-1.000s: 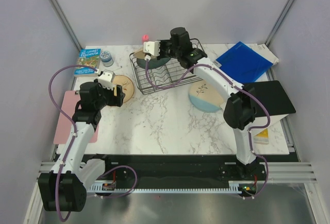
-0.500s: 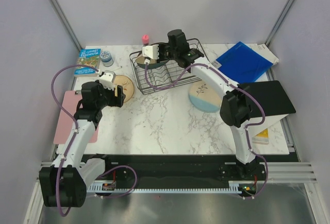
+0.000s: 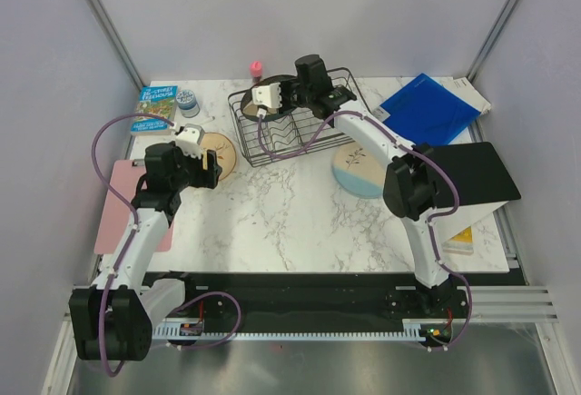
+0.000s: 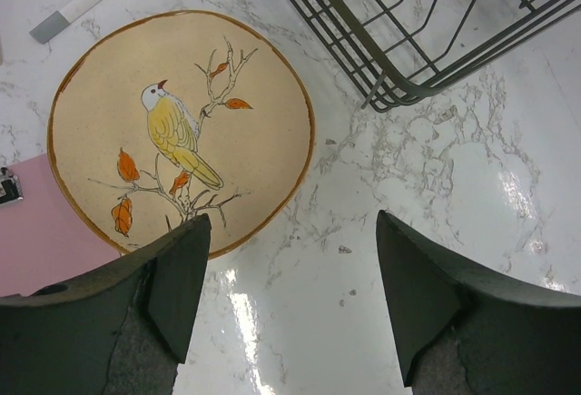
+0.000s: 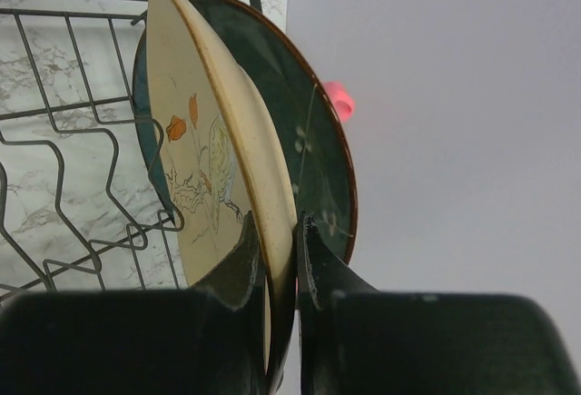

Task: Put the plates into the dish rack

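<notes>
The right gripper [image 5: 277, 242] is clamped shut on the rim of a tan plate [image 5: 204, 132], holding it on edge over the far left end of the dish rack [image 3: 300, 133]. The plate stands upright, its face at an angle to the dark teal plate [image 5: 320, 132] already standing in the rack just behind it. Whether the two touch cannot be determined. The wavy dividers lie below the plate, so the plate edge probably has to go straight down into a slot.

The left gripper [image 4: 290, 232] is wide open and holds nothing. It hovers over the tabletop [image 3: 290, 218] at the near edge of the bird plate [image 4: 182, 132], which lies flat left of the rack. The cream-and-blue plate [image 3: 361, 170] lies flat in front of the rack's right end, nearer the right arm.
</notes>
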